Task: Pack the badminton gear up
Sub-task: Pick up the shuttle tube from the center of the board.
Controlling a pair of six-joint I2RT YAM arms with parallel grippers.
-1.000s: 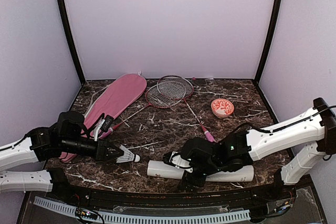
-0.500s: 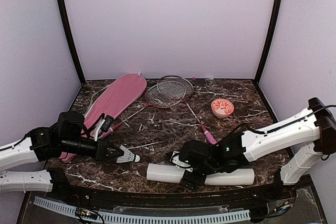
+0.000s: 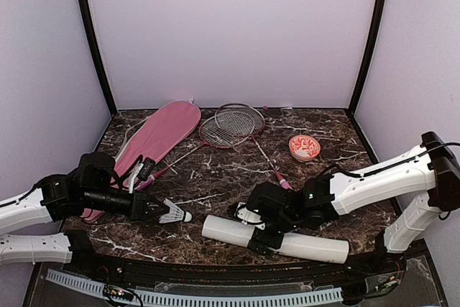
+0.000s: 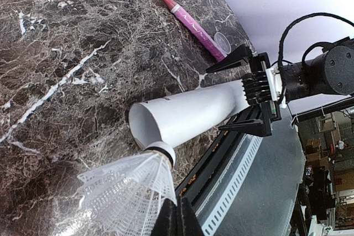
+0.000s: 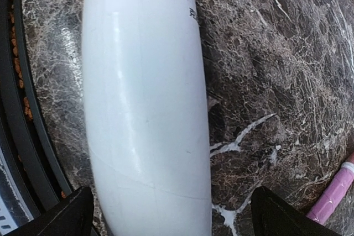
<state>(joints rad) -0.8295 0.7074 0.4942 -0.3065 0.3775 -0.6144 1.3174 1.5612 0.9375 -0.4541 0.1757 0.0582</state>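
Now right hand (image 3: 267, 231) wide open, moved astride the tube (image 3: 313, 246) — tube swung slightly, left hand (image 3: 152, 213) still pinching shuttlecock (image 3: 175, 213)

1. My top camera looks down from behind over the whole surface (image 3: 215, 170).
2. Left wrist sits low, facing the open end of the white tube (image 4: 191, 111).
3. Right wrist looks down, close above that same tube.

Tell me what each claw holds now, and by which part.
The left claw holds a shuttlecock by its feather skirt. The right claw stands open astride the white tube, gripping nothing.
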